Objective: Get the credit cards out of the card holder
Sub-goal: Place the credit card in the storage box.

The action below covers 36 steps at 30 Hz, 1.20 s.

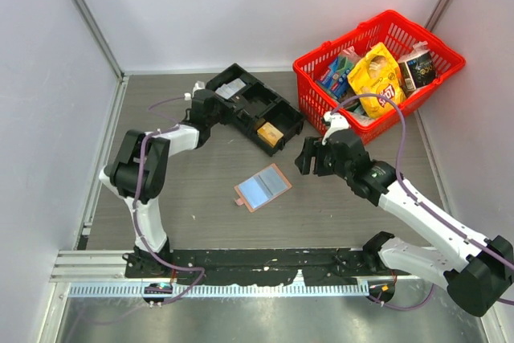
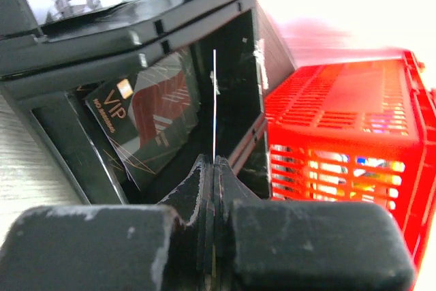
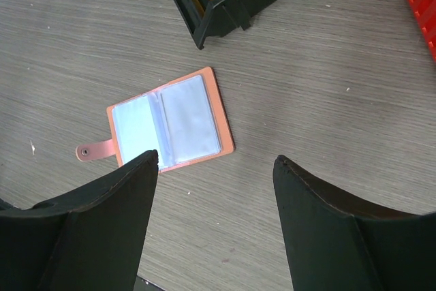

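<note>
The left gripper [image 2: 214, 163] pinches a thin card [image 2: 214, 100] edge-on at the black tray [image 2: 82, 46], while the right gripper [image 3: 216, 159] hangs wide open above the open card holder [image 3: 170, 122].

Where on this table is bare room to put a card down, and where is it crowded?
Free: the table between the card holder and the left arm; also the strip from the holder to the near edge. Crowded: the far side, around the black tray and red basket.

Table layout
Card holder [image 1: 263, 187] lies in front of the tray [image 1: 255, 110]; basket [image 1: 307, 86] stands just right of the tray.
</note>
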{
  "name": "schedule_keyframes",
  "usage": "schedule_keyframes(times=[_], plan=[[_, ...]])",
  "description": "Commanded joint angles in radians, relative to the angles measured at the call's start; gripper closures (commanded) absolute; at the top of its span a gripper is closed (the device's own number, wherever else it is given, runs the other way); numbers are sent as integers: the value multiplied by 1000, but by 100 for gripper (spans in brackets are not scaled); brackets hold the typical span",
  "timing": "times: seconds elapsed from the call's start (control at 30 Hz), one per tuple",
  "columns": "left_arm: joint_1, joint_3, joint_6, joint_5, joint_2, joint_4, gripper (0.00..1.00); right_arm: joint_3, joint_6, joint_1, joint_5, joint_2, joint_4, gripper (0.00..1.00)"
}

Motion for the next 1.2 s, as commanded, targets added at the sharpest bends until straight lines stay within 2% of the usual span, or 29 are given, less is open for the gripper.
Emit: schedule_keyframes(times=[0.0, 0.17, 0.27, 0.4, 0.63, 0.8, 0.97, 1.1, 1.17], plan=[[4, 80, -92, -17, 87, 42, 100, -7, -10, 3, 20, -6, 6, 27], [3, 154, -72, -42, 149, -15, 99, -7, -21, 3, 14, 9, 10, 27], [4, 186, -49, -48, 155, -60, 89, -7, -27, 1, 16, 15, 9, 27], [6, 189, -1, -66, 137, -109, 71, -3, -31, 3, 14, 34, 9, 27], [4, 122, 63, -88, 53, -198, 60, 14, -45, 3, 3, 55, 7, 27], [1, 81, 150, -118, -98, -311, 54, 29, -57, 3, -29, 113, 13, 27], [-25, 1, 241, -120, -286, -440, 53, 51, -62, 1, -99, 210, 43, 29], [-109, -73, 348, -128, -441, -622, 53, 74, -59, 4, -142, 303, 76, 34], [-193, -105, 399, -196, -515, -733, 52, 100, -63, 4, -158, 357, 76, 40]])
